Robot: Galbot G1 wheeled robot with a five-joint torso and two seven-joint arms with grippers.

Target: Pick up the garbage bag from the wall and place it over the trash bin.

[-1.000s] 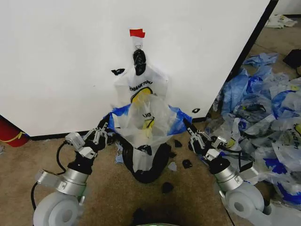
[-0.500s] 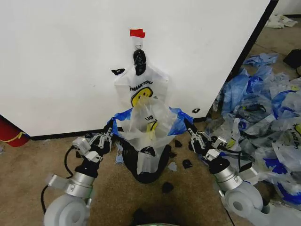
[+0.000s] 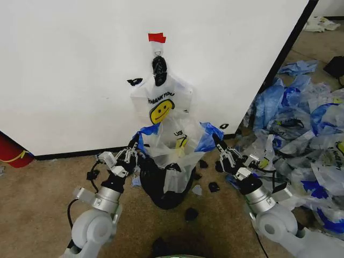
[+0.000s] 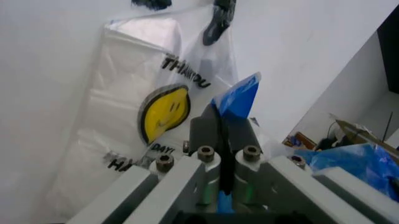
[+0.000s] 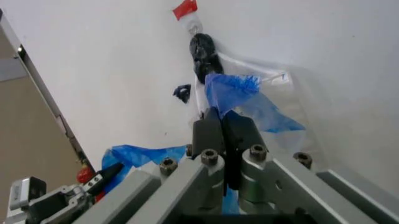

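Trash bin [image 3: 171, 185]: a small round black bin stood on the carpet just in front of the wall [image 3: 80, 75], directly below the hook.
Garbage bag [image 3: 174, 148]: the translucent bag with blue handle patches was spread open above the trash bin, its lower part hanging down over the bin's front rim and its mouth held apart on both sides.
Left gripper [image 3: 134, 151]: at the left side of the trash bin's rim, fingers clenched on the bag's left blue handle; in the left wrist view the fingers [image 4: 212, 133] were pressed together with blue plastic pinched between them.
Right gripper [image 3: 217, 144]: at the right side of the trash bin, a little above its rim, fingers [image 5: 240, 133] clamped tight on the right blue handle.
Bunch of smiley bags [image 3: 160, 99]: hung flat on the wall above the trash bin, tied with a black knot [image 3: 159, 70] under a red tape piece [image 3: 157, 37].
Black scraps [image 3: 213, 186]: scattered on the carpet just right of the trash bin.
Loose bags [image 3: 306, 134]: heaped on the floor well to the right of the trash bin.
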